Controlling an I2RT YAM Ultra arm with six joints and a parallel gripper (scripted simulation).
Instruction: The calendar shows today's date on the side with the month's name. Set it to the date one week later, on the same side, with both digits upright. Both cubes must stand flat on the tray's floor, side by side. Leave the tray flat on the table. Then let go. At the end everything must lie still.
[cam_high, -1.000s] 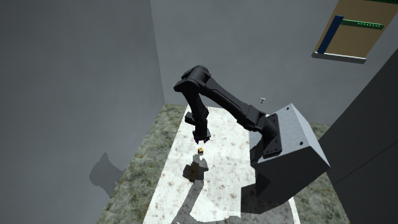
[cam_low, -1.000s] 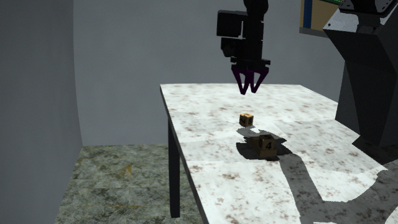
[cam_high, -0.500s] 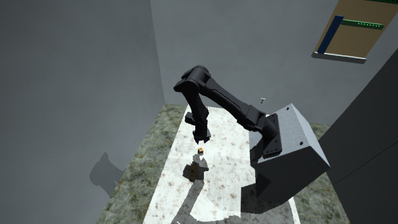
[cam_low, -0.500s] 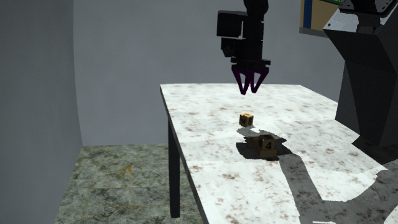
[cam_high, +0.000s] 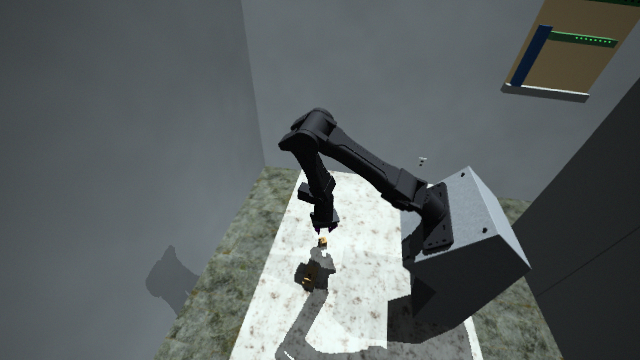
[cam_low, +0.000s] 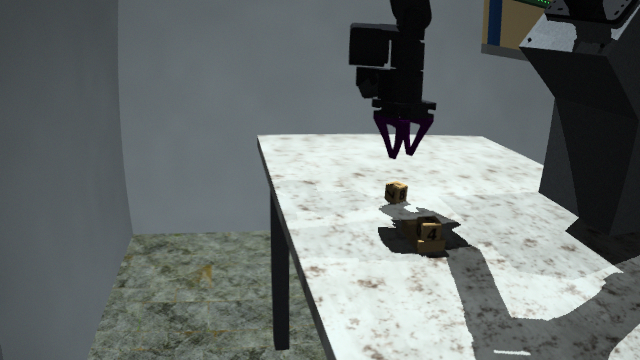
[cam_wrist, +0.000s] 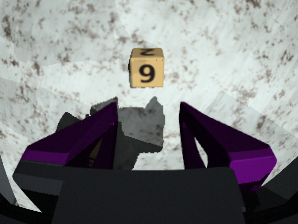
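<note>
On the table (cam_high: 360, 300) (cam_low: 350, 300) (cam_wrist: 210, 30), one cube (cam_high: 322, 242) (cam_low: 396, 192) (cam_wrist: 147, 68) lies outside the tray (cam_high: 311, 272) (cam_low: 431, 246), near it and apart. In the exterior view the tray is in front of that cube and slightly right; the other cube (cam_high: 306, 280) (cam_low: 431, 232) sits in the tray, at its near end.
</note>
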